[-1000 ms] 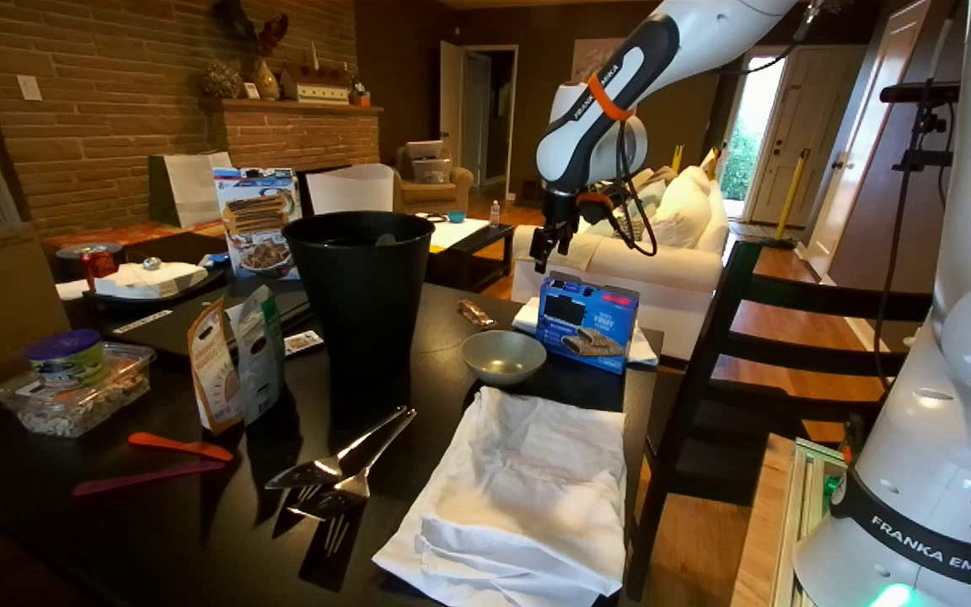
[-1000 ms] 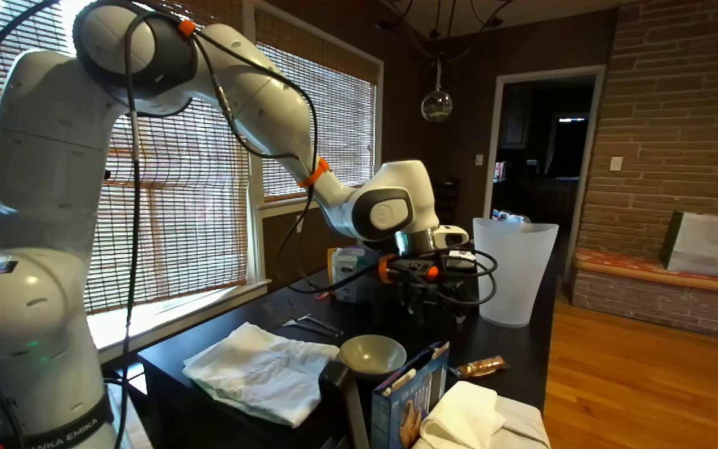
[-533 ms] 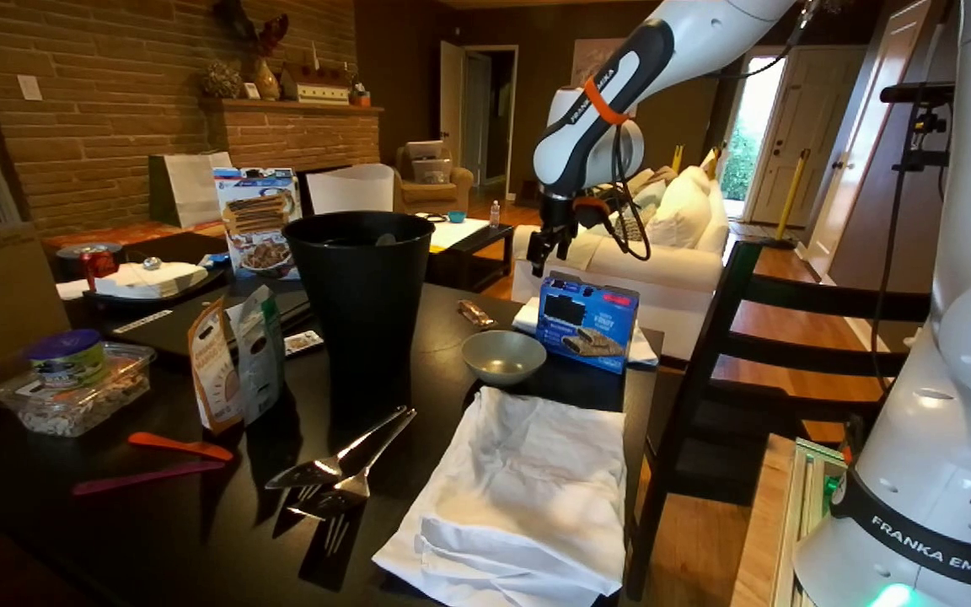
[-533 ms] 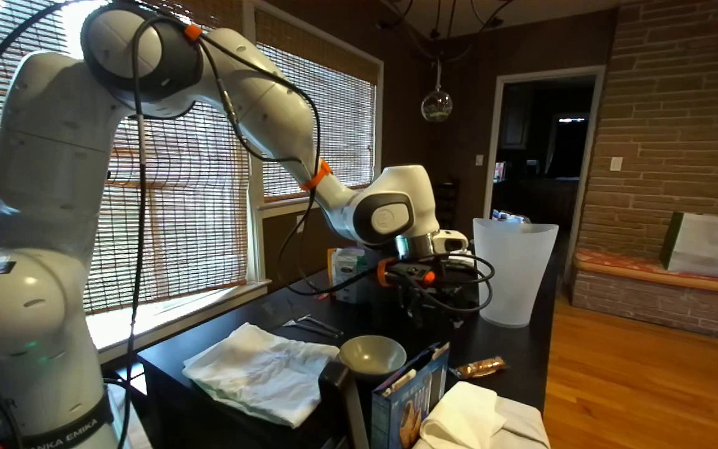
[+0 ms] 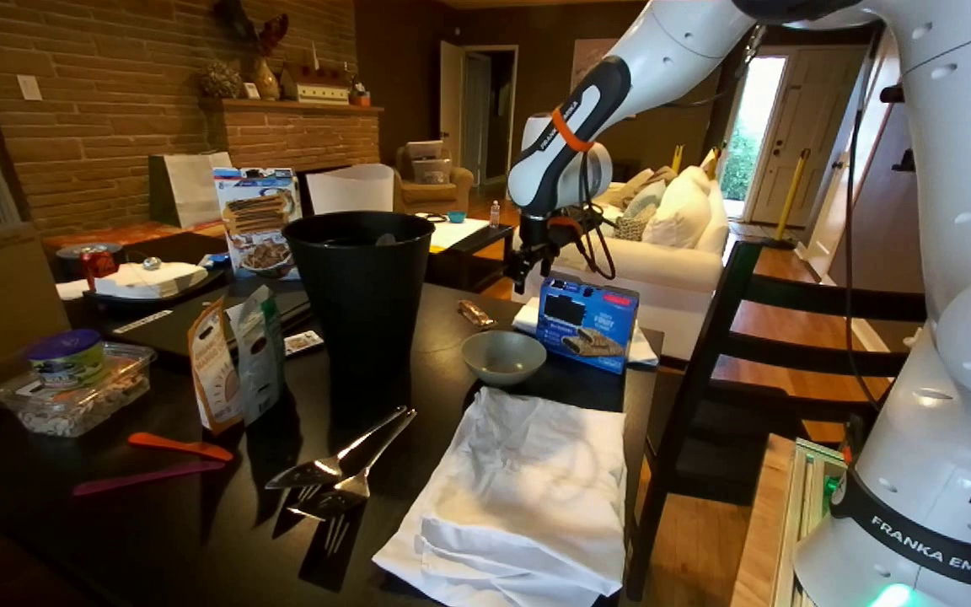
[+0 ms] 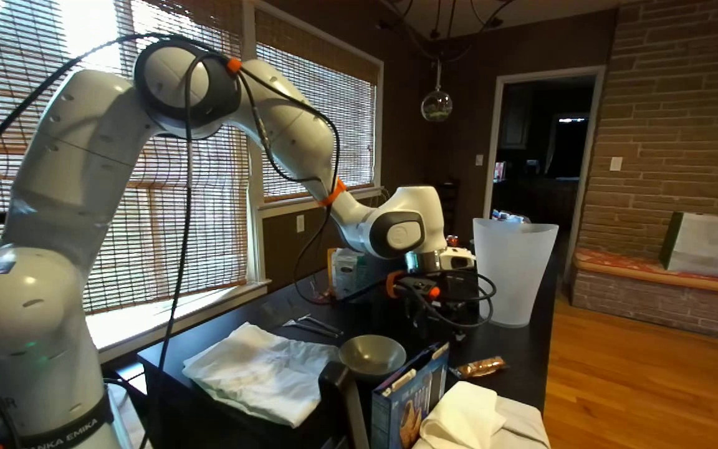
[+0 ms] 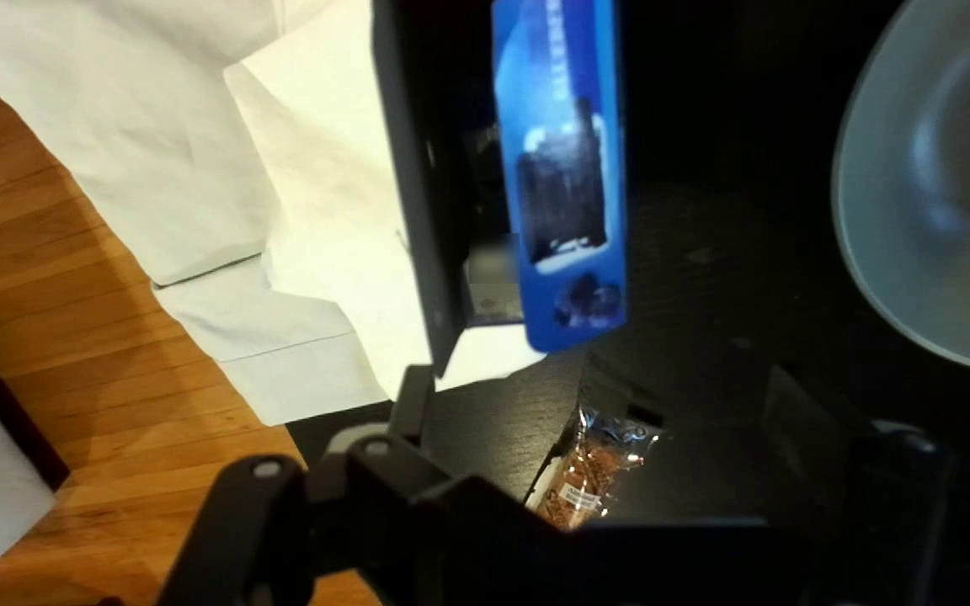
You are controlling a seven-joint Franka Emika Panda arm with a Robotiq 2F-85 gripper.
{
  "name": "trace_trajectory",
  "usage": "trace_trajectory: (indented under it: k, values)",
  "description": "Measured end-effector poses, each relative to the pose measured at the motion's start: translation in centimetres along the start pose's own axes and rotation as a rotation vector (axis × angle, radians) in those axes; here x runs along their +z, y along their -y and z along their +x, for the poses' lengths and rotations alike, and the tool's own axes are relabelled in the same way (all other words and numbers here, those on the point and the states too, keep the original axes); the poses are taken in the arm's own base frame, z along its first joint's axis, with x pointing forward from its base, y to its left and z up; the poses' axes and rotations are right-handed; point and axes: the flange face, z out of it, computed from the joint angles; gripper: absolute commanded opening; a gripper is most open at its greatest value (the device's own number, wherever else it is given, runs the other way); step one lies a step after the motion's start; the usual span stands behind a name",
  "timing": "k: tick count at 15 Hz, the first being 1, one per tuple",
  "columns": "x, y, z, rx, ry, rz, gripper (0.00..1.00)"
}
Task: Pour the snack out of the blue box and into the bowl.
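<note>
The blue box [image 5: 588,324] stands upright beside the bowl [image 5: 502,358] near the table edge. In an exterior view the box [image 6: 410,399] shows its narrow side and an opened top. In the wrist view the blue box [image 7: 565,168] is seen from above, its top open with a blue flap raised and something pale inside. The bowl also shows in an exterior view [image 6: 371,355] and partly in the wrist view [image 7: 940,194]; it looks empty. My gripper [image 5: 529,282] hangs in the air a little above and behind the box. In the wrist view the gripper [image 7: 607,412] is open, holding nothing.
A wrapped snack bar [image 7: 586,471] lies on the table below the gripper. A tall bin [image 5: 356,295] stands beyond the bowl. A white cloth [image 5: 528,497] lies in front. A pale cloth [image 6: 477,418] lies beside the box. A dark chair [image 5: 789,354] stands at the table edge.
The arm has reached farther forward and lowered. The gripper is lower and has shifted toward the bin side. Box, bowl and cloths have not moved.
</note>
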Motion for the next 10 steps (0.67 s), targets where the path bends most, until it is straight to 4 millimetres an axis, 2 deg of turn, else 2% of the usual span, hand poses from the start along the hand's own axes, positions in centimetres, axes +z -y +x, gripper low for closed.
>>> trace_trajectory:
  k: [5, 10]
  values:
    - [3.6, -0.4, 1.2, 0.001, 0.126, 0.006, 1.0]
    - [5.5, -1.3, 1.6, 0.007, 0.258, 0.019, 0.99]
